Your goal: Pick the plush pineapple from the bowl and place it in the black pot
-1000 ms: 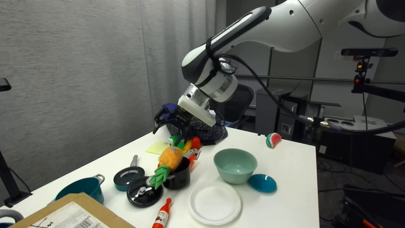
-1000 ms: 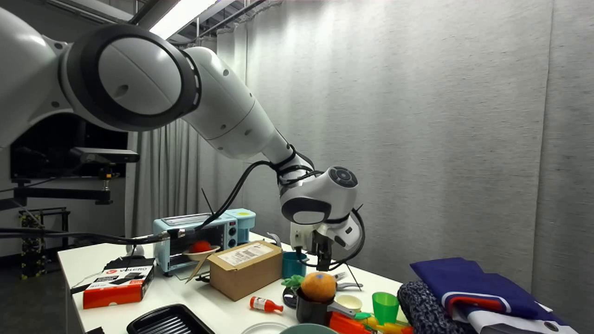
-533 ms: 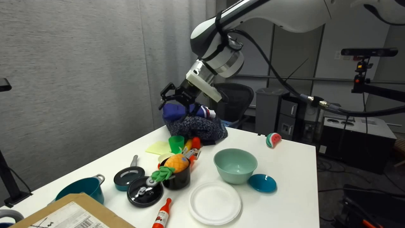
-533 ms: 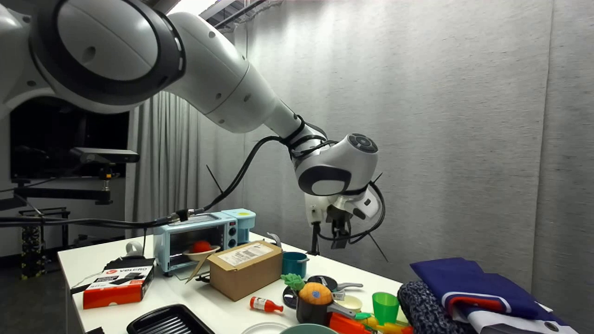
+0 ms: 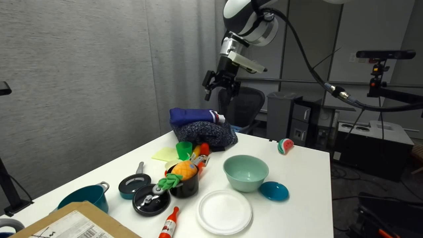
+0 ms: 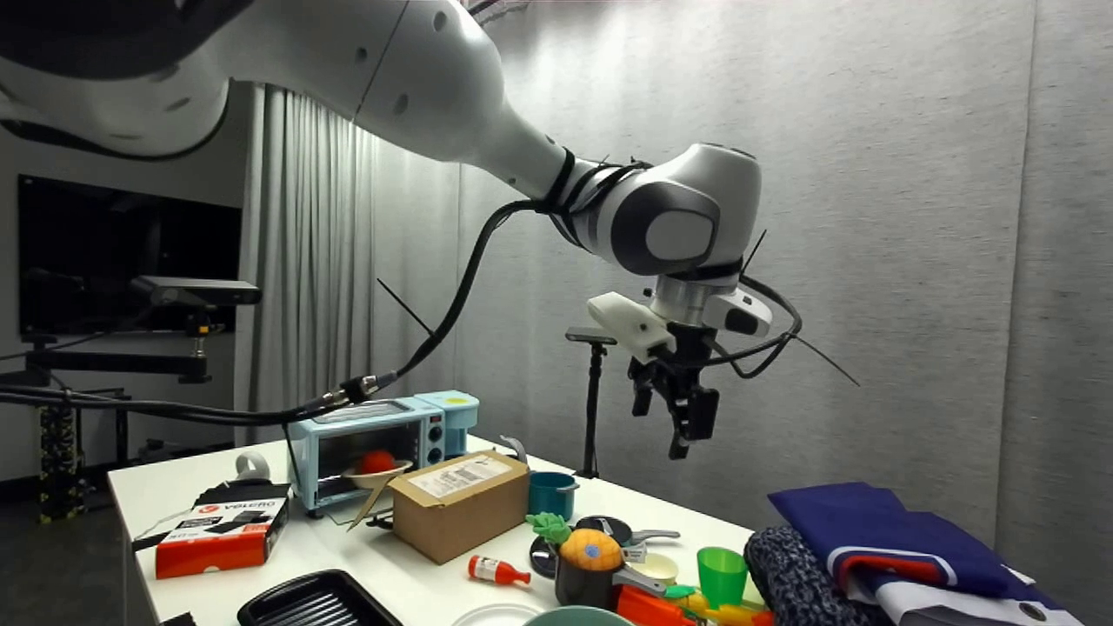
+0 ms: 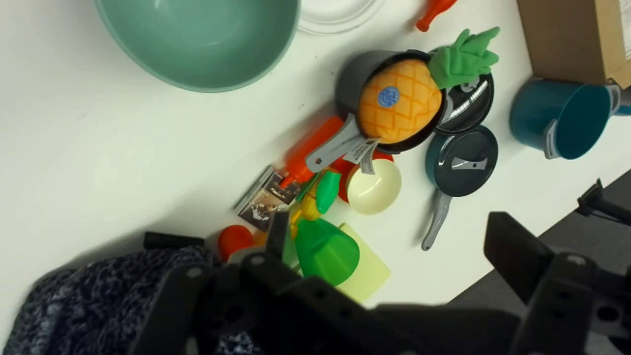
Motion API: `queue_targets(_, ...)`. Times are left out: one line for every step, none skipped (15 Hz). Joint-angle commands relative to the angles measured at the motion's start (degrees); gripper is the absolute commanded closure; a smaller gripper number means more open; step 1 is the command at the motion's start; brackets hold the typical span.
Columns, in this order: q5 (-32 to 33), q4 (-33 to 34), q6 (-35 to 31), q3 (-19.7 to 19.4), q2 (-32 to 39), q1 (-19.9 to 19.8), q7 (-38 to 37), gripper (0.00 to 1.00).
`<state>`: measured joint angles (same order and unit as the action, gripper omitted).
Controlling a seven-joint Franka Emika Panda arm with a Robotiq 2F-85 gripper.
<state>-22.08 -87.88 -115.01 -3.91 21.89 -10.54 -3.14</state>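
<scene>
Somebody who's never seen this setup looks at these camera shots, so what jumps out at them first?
Most likely the plush pineapple, its bright orange body sitting in the mouth of the black pot and its green leaves sticking out past the rim. Next, perhaps, the black gripper, hanging open in the air and holding nothing. Then the large mint-green bowl, standing near the white plate.

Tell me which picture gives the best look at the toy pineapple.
The wrist view: it looks down on the toy pineapple, showing it large, body in the black pot, blue label and green leaves clear. Both exterior views show it there too, leaves sticking out, but much smaller.
</scene>
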Motion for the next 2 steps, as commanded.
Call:
queue_targets(0.61,0.2,0.46,-0.01,-0.26,-0.05,0.4,0.0)
queue_targets(0.84,0.19,0.47,0.01,-0.31,-0.04,0.64,0.0)
